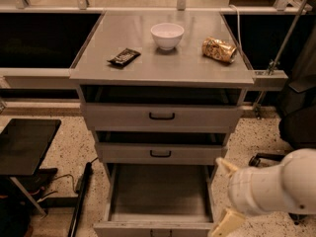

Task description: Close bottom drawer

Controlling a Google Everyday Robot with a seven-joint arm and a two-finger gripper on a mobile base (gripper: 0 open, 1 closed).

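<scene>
The bottom drawer [158,191] of the grey cabinet stands pulled far out, its deep grey tray empty. Its front panel [148,228] with a small black handle is at the frame's bottom edge. The two drawers above, the top one [162,116] and the middle one [160,153], are pulled out slightly. My gripper [219,196] is low at the right, beside the open drawer's right wall. Its two cream fingers are spread apart and hold nothing. One fingertip [223,164] is near the drawer's back right corner. The white arm [276,186] comes in from the right.
On the cabinet top [163,65] are a white bowl [167,35], a dark wrapped bar [124,57] and a crumpled gold bag [218,49]. A black low table [24,144] and a cable stand at the left. A dark chair base [296,132] is at the right.
</scene>
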